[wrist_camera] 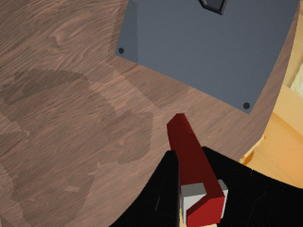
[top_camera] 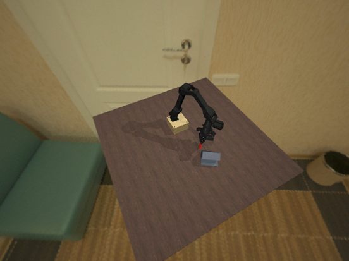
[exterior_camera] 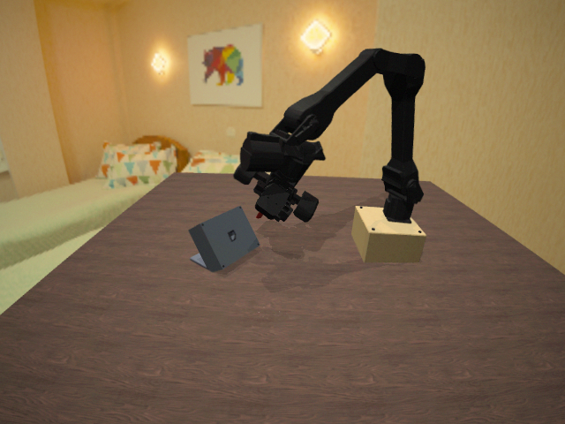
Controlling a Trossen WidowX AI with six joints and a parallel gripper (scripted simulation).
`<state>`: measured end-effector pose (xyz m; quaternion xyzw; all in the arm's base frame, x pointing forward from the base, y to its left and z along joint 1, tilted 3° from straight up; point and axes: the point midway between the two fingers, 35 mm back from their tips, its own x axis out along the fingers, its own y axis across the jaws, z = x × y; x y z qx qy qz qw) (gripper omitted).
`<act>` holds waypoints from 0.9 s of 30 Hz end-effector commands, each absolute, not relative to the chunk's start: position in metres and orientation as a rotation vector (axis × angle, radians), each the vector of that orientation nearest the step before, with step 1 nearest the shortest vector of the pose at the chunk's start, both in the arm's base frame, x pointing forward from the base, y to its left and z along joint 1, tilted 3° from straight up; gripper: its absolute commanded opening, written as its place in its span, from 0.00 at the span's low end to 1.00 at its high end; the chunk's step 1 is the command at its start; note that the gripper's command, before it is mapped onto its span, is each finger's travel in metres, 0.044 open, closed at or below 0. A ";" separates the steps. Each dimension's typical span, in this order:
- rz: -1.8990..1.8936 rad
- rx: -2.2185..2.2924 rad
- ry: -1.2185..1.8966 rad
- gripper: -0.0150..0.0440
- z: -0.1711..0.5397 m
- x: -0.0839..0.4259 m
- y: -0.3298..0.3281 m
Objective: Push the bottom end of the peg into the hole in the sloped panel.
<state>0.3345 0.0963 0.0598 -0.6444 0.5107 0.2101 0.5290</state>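
Gripper (top_camera: 201, 141) (exterior_camera: 274, 216) (wrist_camera: 186, 157) clamped on red peg (top_camera: 200, 146) (exterior_camera: 259, 215) (wrist_camera: 191, 151); peg tilted, off tbl (top_camera: 174, 188) (exterior_camera: 282, 337) (wrist_camera: 57, 142); near sloped panel (top_camera: 210, 155) (exterior_camera: 223, 241) (wrist_camera: 204, 52), outside hole (exterior_camera: 232, 235) (wrist_camera: 215, 5).

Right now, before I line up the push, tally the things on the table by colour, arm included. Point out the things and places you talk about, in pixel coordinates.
Red: 1, the peg (top_camera: 200, 146) (exterior_camera: 259, 215) (wrist_camera: 191, 153), held in the gripper (top_camera: 201, 142) (wrist_camera: 186, 157)
Blue-grey: 1, the sloped panel (top_camera: 211, 155) (exterior_camera: 228, 239) (wrist_camera: 204, 47)
Cream: 1, the base block (top_camera: 181, 128) (exterior_camera: 392, 247)
Black: 1, the arm (top_camera: 200, 99) (exterior_camera: 346, 87)
Total: 4
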 end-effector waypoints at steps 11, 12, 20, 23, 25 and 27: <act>0.580 -1.726 1.153 0.25 0.062 0.331 0.112; 0.585 -1.740 1.148 0.25 0.062 0.331 0.113; 0.629 -1.846 1.107 0.25 0.064 0.329 0.123; 0.645 -1.886 1.091 0.25 0.064 0.328 0.126; 0.655 -1.912 1.080 0.25 0.065 0.327 0.128; 0.665 -1.939 1.069 0.25 0.065 0.327 0.131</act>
